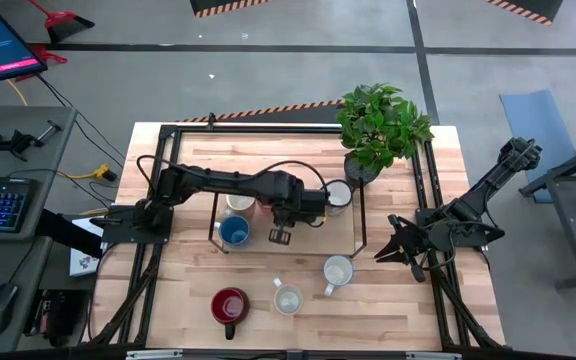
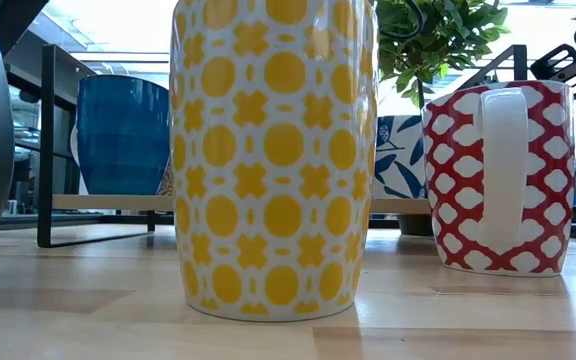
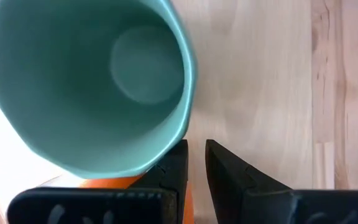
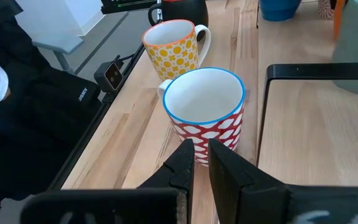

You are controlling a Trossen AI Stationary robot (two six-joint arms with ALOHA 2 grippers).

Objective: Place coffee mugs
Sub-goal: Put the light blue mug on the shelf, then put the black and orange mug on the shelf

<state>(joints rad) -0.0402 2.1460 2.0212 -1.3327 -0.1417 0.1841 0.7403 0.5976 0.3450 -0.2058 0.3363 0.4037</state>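
Observation:
A teal mug [image 3: 92, 81] with an orange part at its side fills the left wrist view, mouth up, above bare wood. My left gripper [image 3: 194, 158] points down right beside it, part open, over the black frame [image 1: 360, 215] in the middle of the table. A blue mug [image 1: 233, 232] and a white one [image 1: 238, 203] stand inside the frame. A yellow-dotted mug [image 4: 169, 46], a red-patterned mug [image 4: 204, 112] and a dark red mug [image 1: 230, 305] stand on the near part of the table. My right gripper [image 4: 201, 149] waits at the right edge, shut on nothing. My left gripper comes at the teal mug from above, fingers pointing down beside its outer wall. An orange part of the mug [image 3: 135, 183] shows at and between the fingers [image 3: 173, 165]. The mug stands upright.
A potted plant [image 1: 380, 125] stands at the far right corner of the frame, with a white mug [image 1: 338, 195] next to its pot. The frame's black bars [image 4: 316, 70] rise off the wood. Bare table lies inside the frame to the right of my left gripper.

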